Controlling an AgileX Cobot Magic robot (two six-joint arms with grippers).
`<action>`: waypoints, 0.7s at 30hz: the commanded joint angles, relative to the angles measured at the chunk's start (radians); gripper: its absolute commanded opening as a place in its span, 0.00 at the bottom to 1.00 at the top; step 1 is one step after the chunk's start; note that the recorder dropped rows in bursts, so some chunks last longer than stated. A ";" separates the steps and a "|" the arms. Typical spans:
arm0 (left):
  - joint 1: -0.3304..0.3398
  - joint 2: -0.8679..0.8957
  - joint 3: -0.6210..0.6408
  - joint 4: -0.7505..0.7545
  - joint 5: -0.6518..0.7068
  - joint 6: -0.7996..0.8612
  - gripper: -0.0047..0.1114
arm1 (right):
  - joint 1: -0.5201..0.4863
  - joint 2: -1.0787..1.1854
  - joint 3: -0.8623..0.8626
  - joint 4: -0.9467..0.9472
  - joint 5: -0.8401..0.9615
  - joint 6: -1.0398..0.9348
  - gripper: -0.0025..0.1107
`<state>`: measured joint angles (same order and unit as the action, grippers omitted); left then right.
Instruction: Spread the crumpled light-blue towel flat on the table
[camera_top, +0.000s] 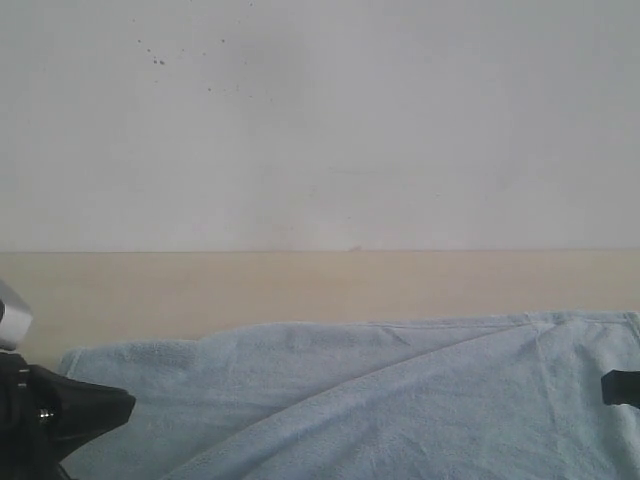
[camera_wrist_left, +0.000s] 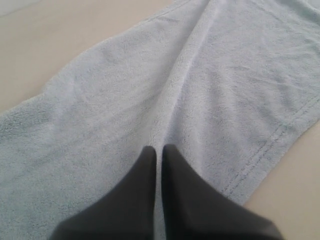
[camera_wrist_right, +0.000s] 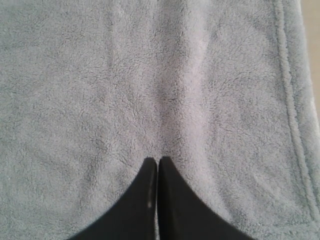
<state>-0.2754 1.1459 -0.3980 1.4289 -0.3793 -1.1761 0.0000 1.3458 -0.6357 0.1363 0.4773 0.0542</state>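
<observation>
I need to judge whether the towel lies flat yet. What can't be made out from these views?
Exterior view: the towel's near edge is cut off by the frame's bottom; the left gripper covers its left part.
Wrist views: the patch of towel behind each gripper; the near-closed fingers hide it.
The right gripper is mostly cut off by the exterior view's right edge.

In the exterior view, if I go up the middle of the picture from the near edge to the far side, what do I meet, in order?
Light-blue towel → bare strip of the beige table → white wall.
</observation>
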 joint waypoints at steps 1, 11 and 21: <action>-0.004 0.019 -0.020 -0.127 0.158 -0.075 0.07 | 0.000 -0.008 -0.001 -0.009 -0.010 -0.008 0.02; -0.004 0.093 -0.085 0.000 0.066 -0.029 0.07 | 0.000 -0.008 -0.001 -0.009 -0.019 -0.008 0.02; -0.004 0.153 -0.135 -0.094 0.138 0.165 0.07 | 0.000 -0.008 -0.001 -0.009 -0.019 -0.008 0.02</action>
<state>-0.2776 1.2635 -0.5037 1.4023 -0.2655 -1.1198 -0.0008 1.3458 -0.6357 0.1363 0.4694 0.0521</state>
